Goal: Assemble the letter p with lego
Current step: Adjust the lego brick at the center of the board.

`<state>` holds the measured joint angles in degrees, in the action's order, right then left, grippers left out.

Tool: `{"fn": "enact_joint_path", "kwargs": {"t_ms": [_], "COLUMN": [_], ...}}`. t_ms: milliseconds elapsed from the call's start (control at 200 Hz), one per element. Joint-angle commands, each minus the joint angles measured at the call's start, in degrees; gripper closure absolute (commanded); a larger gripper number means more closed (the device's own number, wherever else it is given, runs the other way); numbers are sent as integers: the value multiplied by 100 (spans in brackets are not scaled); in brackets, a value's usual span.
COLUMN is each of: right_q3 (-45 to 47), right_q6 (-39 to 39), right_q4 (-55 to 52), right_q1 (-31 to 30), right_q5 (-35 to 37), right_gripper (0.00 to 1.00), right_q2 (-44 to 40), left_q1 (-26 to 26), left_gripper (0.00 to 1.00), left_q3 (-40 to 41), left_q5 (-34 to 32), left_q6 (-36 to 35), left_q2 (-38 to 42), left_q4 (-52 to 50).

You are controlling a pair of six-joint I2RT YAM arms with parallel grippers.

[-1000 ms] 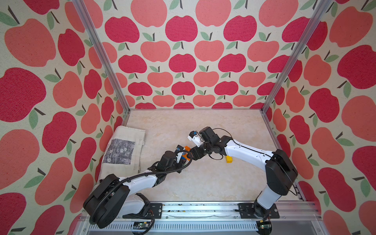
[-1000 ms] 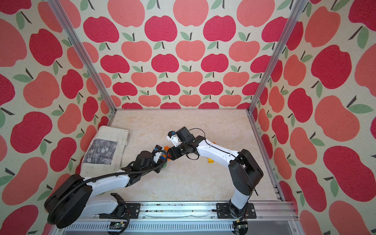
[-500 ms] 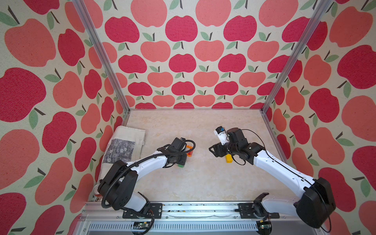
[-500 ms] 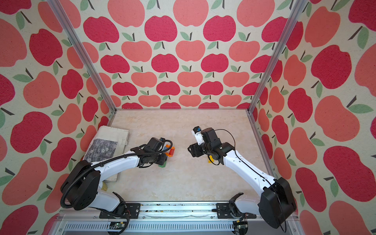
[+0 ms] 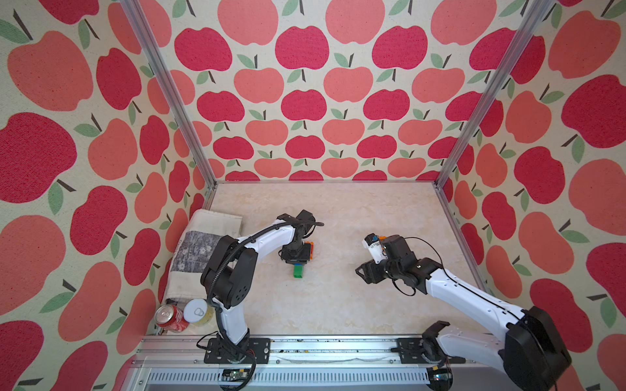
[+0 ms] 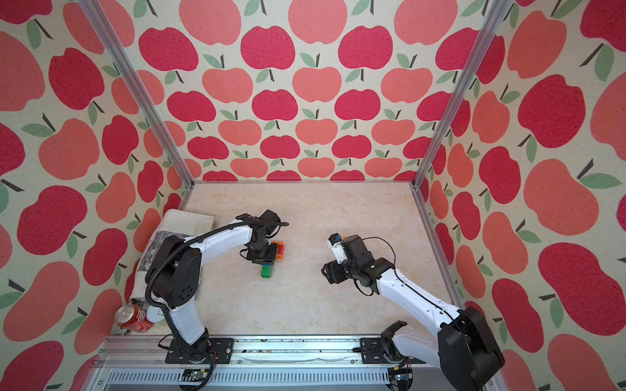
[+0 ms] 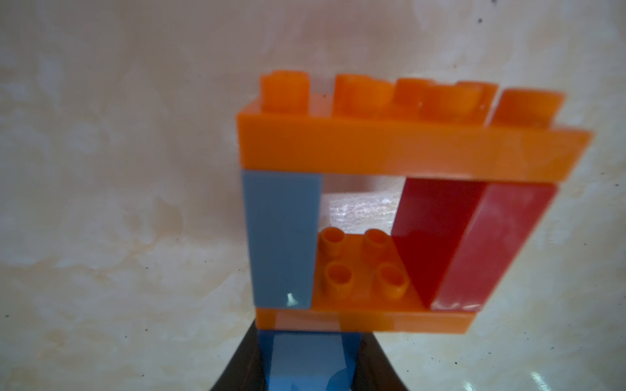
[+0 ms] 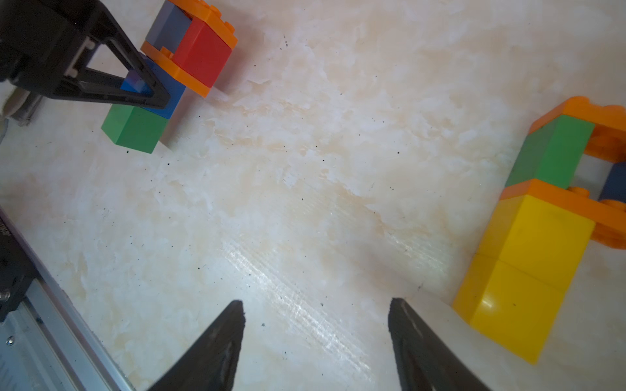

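Observation:
My left gripper [image 7: 310,355] is shut on the blue brick [image 7: 305,372] at the foot of a lego piece [image 7: 389,149]. The piece has two orange plates with a light blue and a red brick between them. A green brick [image 5: 298,270] sticks out below the blue one. In both top views the piece [image 6: 279,250] lies low over the table's middle under the left gripper [image 5: 295,255]. My right gripper [image 8: 315,304] is open and holds nothing, apart to the right [image 5: 361,270]. A second lego piece [image 8: 528,254] of yellow, green and orange bricks lies beside its finger.
A folded cloth [image 5: 206,250] lies at the left wall. Two cans [image 5: 169,316] stand in the front left corner. The metal rail [image 5: 305,342] runs along the front edge. Apple-patterned walls close the other three sides.
A second ago both grippers met at the lego piece in the middle. The right gripper has since drawn away to the right. The left gripper keeps its hold.

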<state>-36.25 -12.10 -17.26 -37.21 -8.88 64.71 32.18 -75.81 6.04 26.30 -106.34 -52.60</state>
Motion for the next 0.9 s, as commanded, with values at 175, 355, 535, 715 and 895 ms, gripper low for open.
{"fn": "enact_joint_path", "kwargs": {"t_ms": [175, 355, 535, 715, 895], "right_q3": [385, 468, 514, 441, 211], "right_q6": [-99, -119, -126, -39, 318], "right_q4": [326, 407, 422, 130, -419], "right_q1": [8, 4, 6, 18, 222], "right_q5": [-168, -262, -286, 83, 1552], "right_gripper": [29, 29, 30, 30, 25], "right_q2": [-628, -765, -819, -1051, -1587], "left_q1": [-108, -136, -141, -126, -30], "left_gripper": [65, 65, 63, 48, 29], "left_q3": [-858, -1065, -1107, -965, -675], "left_q5": [98, 160, 167, 314, 111], "left_q6": [287, 353, 401, 408, 392], "left_q2": [-648, -946, -1082, -958, -247], "left_q4": [-918, -951, -904, -659, -369]}}
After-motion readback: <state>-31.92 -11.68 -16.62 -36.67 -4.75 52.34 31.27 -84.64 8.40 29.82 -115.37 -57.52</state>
